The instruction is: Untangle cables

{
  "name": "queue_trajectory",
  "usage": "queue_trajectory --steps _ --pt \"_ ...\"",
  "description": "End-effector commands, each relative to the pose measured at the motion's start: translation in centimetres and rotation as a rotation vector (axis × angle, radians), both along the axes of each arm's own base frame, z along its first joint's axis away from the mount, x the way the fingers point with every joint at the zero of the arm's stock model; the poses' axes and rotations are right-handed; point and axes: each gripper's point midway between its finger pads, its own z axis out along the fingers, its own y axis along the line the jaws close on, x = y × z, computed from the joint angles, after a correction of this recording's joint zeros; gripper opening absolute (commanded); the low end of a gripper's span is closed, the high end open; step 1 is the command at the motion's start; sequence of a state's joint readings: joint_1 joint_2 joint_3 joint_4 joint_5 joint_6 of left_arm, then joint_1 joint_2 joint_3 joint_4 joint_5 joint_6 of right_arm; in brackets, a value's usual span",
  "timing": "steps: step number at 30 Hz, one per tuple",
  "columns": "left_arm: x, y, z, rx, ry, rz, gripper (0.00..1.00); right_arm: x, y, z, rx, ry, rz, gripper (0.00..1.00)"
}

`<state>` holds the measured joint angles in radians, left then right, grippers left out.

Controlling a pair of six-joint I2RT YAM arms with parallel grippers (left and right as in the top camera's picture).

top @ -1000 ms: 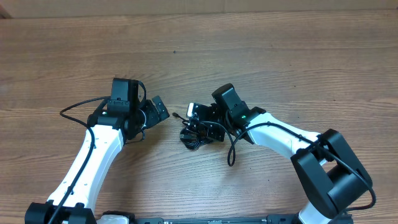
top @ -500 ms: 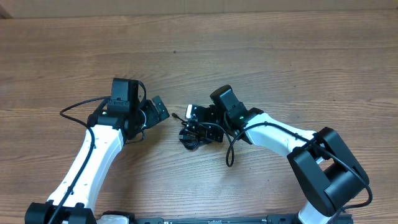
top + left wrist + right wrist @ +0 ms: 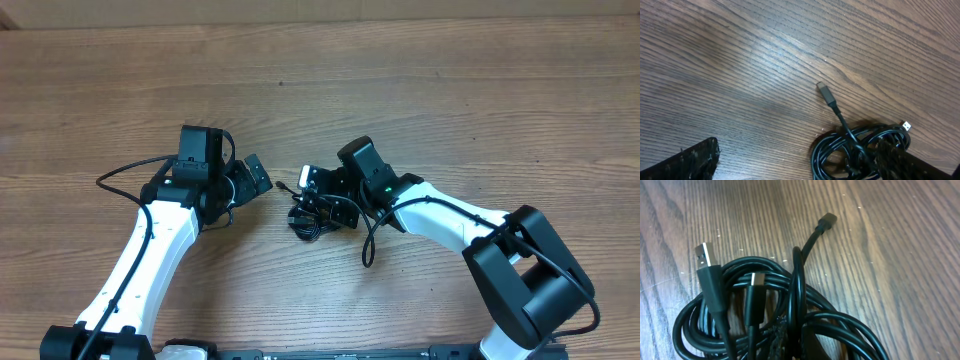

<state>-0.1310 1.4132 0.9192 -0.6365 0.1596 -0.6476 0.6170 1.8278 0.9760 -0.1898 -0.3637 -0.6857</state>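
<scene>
Near the middle of the brown wood-grain counter (image 3: 450,100), a small coiled bundle of thin black cables (image 3: 311,218) lies under the right arm's black fingers (image 3: 325,198), while the left arm's black fingers (image 3: 250,182) wait just beside it, spread wide and holding nothing. Whether the right fingers are clamped on the bundle or merely poised over it cannot be told; the right wrist camera shows only cord, very close. The cords look light, limp and smooth-jacketed, likely to slide through a loose pinch and to drag the whole knot along if pulled from one point, so the bundle probably needs pinning on one side while a strand is drawn from the other. The best handles appear to be the free ends: a slim dark plug on a short straight lead (image 3: 823,91) pokes out of the coil toward open counter, and a flat silver-tipped plug (image 3: 702,255) stands at the bundle's edge, with a third small plug (image 3: 757,281) lying across the loops. The rigid plug bodies should hold better between the fingers than the slick cord itself.
</scene>
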Motion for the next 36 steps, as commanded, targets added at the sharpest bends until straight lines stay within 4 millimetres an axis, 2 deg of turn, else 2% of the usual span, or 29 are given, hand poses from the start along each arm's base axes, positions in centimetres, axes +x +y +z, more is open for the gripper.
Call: queue_trajectory --steps 1,9,15,16,18,19,20,22,23,25,26,32,36 --pt "0.4 -0.1 0.4 0.010 -0.013 -0.026 1.00 1.0 0.5 4.4 0.064 -0.067 -0.048 0.04" --pt "0.0 -1.0 0.5 -0.014 -0.017 -0.118 1.00 0.7 0.3 9.5 0.158 -0.072 -0.135 0.04" --pt "-0.4 -2.6 0.9 -0.067 -0.037 -0.238 0.98 0.0 -0.2 10.4 0.172 -0.026 -0.177 0.04" --pt "-0.5 -3.0 1.1 -0.081 -0.045 -0.273 0.95 -0.1 -0.2 10.3 0.177 -0.005 -0.197 0.04" --pt "-0.8 -4.1 1.5 -0.120 -0.069 -0.353 0.75 -0.2 -0.2 10.2 0.193 0.046 -0.251 0.04" --pt "-0.9 -4.8 1.8 -0.145 -0.091 -0.409 0.68 -0.2 -0.3 10.2 0.204 0.080 -0.287 0.04" --pt "-0.9 -5.2 2.1 -0.159 -0.107 -0.443 0.67 -0.2 -0.3 10.2 0.215 0.105 -0.315 0.04" --pt "-0.9 -6.0 2.7 -0.189 -0.145 -0.507 0.69 -0.4 -0.1 10.3 0.249 0.182 -0.376 0.04" --pt "-0.9 -6.3 2.9 -0.201 -0.158 -0.528 0.73 -0.6 0.1 10.4 0.262 0.210 -0.384 0.04" --pt "-1.0 -6.8 3.3 -0.224 -0.178 -0.558 0.94 -1.2 0.6 10.7 0.297 0.267 -0.381 0.04" --pt "-1.0 -7.0 3.4 -0.232 -0.186 -0.568 1.00 -1.5 0.9 10.9 0.314 0.291 -0.376 0.04" --pt "-0.5 -7.1 3.7 -0.225 -0.222 -0.594 1.00 -3.3 2.6 13.2 0.448 0.475 -0.308 0.04" --pt "0.1 -7.3 4.1 -0.222 -0.257 -0.601 0.98 -3.4 2.6 14.8 0.532 0.609 -0.312 0.04"
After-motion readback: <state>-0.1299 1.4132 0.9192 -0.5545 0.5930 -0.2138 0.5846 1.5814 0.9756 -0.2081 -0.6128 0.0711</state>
